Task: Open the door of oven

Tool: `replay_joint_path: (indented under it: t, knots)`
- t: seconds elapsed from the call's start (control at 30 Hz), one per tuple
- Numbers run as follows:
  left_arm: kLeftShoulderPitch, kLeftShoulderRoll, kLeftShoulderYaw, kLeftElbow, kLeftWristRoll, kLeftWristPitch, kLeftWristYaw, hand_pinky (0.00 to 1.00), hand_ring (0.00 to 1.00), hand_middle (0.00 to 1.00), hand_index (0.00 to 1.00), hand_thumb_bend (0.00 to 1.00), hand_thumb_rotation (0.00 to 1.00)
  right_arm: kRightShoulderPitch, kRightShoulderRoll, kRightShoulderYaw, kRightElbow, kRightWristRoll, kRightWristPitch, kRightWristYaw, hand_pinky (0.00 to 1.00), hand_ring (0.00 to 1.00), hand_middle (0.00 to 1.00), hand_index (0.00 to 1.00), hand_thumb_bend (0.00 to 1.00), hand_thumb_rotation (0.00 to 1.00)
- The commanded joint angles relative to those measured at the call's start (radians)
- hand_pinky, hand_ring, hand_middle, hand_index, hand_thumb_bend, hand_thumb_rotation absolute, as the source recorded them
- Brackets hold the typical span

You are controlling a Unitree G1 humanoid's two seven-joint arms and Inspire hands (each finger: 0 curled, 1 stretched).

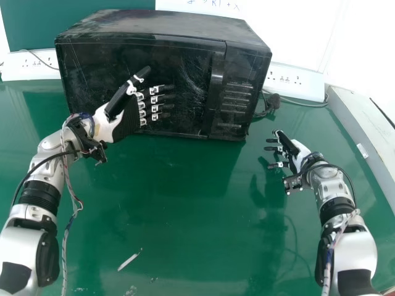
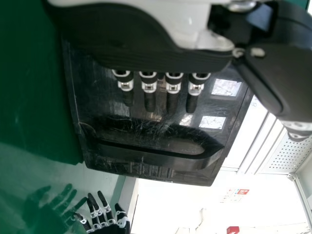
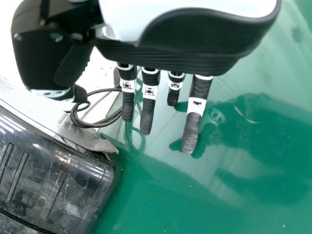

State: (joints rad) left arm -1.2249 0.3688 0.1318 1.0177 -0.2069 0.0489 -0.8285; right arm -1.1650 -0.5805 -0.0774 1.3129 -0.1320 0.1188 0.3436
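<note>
Left hand [image 1: 128, 115], fingers straight, is before the oven [image 1: 185, 55] on the table [image 1: 173, 197], right hand [image 1: 300, 154] open nearer its right side; best hook left fingers behind oven's handle [image 1: 214, 89], then pull gently.

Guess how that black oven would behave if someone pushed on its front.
The oven probably won't flex much; its casing looks like a rigid box. It may resist sliding, as its bulk suggests weight. Tipping seems unlikely, since it sits wide and low on the table.
</note>
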Motion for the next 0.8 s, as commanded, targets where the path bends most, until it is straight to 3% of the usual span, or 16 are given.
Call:
replay_joint_path:
  t: [0.0, 0.17, 0.3, 0.43, 0.53, 0.77]
  knots:
    - [-0.035, -0.015, -0.006, 0.024, 0.011, -0.015, 0.001, 1.00, 1.00, 1.00, 1.00, 1.00, 1.00, 0.056, 0.031, 0.009, 0.036, -0.013, 0.032, 0.015, 0.65, 0.70, 0.76, 0.83, 0.57, 0.56]
    - [-0.062, -0.026, 0.001, 0.081, 0.013, -0.024, 0.005, 1.00, 1.00, 1.00, 1.00, 1.00, 1.00, 0.052, 0.030, 0.007, 0.037, -0.010, 0.043, 0.029, 0.68, 0.74, 0.78, 0.84, 0.56, 0.57]
    - [-0.089, -0.037, 0.003, 0.120, 0.019, -0.027, 0.016, 1.00, 1.00, 1.00, 1.00, 1.00, 0.99, 0.053, 0.032, 0.004, 0.037, -0.008, 0.038, 0.026, 0.64, 0.70, 0.76, 0.84, 0.56, 0.54]
    - [-0.109, -0.048, 0.009, 0.154, 0.020, -0.033, 0.020, 1.00, 1.00, 1.00, 1.00, 1.00, 0.98, 0.052, 0.034, 0.005, 0.035, -0.008, 0.036, 0.026, 0.68, 0.74, 0.77, 0.86, 0.56, 0.56]
    - [-0.121, -0.054, 0.015, 0.175, 0.019, -0.031, 0.025, 1.00, 1.00, 1.00, 1.00, 1.00, 0.97, 0.053, 0.035, 0.006, 0.036, -0.011, 0.036, 0.011, 0.64, 0.71, 0.77, 0.85, 0.57, 0.54]
    - [-0.131, -0.066, 0.020, 0.191, 0.021, -0.021, 0.036, 1.00, 1.00, 1.00, 1.00, 1.00, 0.96, 0.052, 0.035, -0.007, 0.036, 0.001, 0.043, 0.018, 0.66, 0.72, 0.77, 0.85, 0.59, 0.52]
